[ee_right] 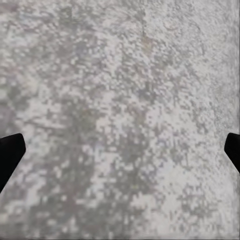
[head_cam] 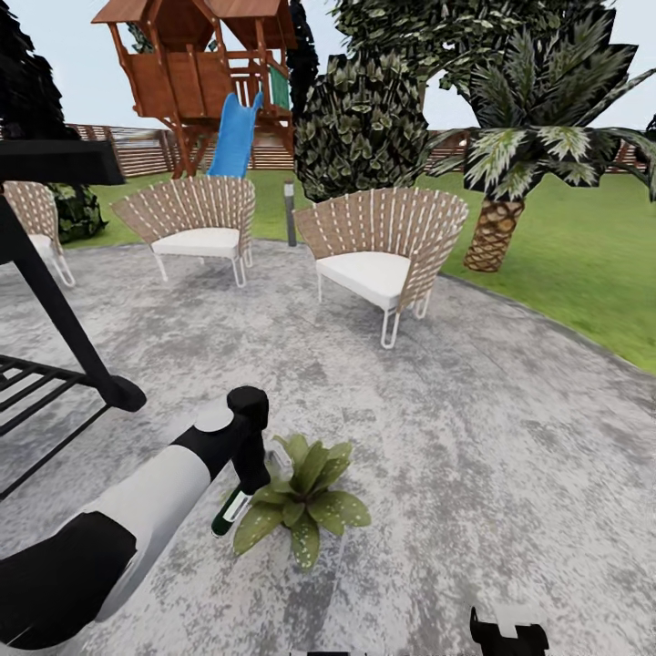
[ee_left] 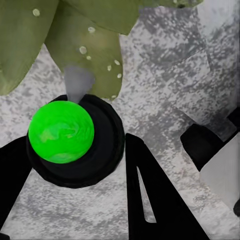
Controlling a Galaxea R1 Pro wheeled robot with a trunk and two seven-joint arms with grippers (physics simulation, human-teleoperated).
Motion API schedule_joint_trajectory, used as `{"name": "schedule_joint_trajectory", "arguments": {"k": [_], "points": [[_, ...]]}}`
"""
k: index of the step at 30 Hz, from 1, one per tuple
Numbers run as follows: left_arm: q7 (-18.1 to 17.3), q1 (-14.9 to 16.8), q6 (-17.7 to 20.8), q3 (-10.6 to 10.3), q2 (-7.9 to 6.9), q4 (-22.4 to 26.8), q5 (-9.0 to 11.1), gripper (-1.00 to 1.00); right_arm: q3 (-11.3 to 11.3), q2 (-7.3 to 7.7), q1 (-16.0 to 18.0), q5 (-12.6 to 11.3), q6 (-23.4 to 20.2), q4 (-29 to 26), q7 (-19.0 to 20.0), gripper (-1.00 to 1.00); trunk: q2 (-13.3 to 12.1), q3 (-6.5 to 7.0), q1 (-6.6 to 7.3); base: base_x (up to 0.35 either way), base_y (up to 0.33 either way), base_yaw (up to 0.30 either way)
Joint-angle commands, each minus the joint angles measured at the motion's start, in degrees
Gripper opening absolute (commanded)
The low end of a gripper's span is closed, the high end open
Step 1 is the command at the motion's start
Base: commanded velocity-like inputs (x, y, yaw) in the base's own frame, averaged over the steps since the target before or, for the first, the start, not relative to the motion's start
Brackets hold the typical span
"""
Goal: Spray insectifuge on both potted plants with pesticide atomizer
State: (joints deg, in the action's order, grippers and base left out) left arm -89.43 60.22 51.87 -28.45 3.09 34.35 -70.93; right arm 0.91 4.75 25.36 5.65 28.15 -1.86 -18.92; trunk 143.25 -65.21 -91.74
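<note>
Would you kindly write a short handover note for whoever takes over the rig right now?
Left hand: shut on the pesticide atomizer, held low beside the potted plant on the grey paving. The left wrist view shows a faint grey mist leaving the nozzle toward the leaves, which carry pale droplets.
Right hand: open, holding nothing, fingertips wide apart over bare paving.
Done: atomizer picked up; spraying of this plant under way.
Left: finish covering this plant, then find and spray the second one, which I cannot place from here.

Potted plant's (head_cam: 302, 497) pot hidden under leaves; right end effector (head_cam: 507, 631) edge-cropped.
</note>
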Motion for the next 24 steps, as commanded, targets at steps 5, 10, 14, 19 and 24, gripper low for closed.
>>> {"name": "schedule_joint_trajectory", "arguments": {"k": [5, 10, 14, 19, 24], "points": [[-0.57, 0.74, 0.59, -0.04, -0.30, 0.10, -0.52, -1.00, 0.13, -0.08, 0.04, 0.59, -0.03, 0.10, -0.50, 1.00, 0.02, -0.05, 0.01, 0.000, 0.000, -0.064], [-0.57, 2.78, 0.55, -0.16, 0.10, -0.27, -0.41, -1.00, 0.14, 0.03, 0.04, 0.66, -0.03, 0.17, -0.50, 1.00, 0.02, -0.05, 0.01, 0.000, 0.000, -0.004], [-0.57, 4.45, -0.42, -0.23, 0.24, -0.86, -0.12, -1.00, 0.15, 0.08, 0.04, 0.76, -0.03, 0.21, -0.50, 1.00, 0.02, -0.05, 0.01, 0.000, 0.000, 0.000], [-0.57, 3.98, -3.60, -0.16, 0.17, -0.95, -0.04, -1.00, 0.15, 0.08, 0.04, 0.77, -0.03, 0.19, -0.50, 1.00, 0.02, -0.05, 0.01, 0.000, 0.000, 0.000], [-0.57, 3.94, -3.90, -0.12, 0.36, -0.95, -0.06, -1.00, 0.15, 0.08, 0.04, 0.72, -0.03, 0.19, -0.50, 1.00, 0.02, -0.05, 0.01, 0.000, 0.013, 0.000]]}}
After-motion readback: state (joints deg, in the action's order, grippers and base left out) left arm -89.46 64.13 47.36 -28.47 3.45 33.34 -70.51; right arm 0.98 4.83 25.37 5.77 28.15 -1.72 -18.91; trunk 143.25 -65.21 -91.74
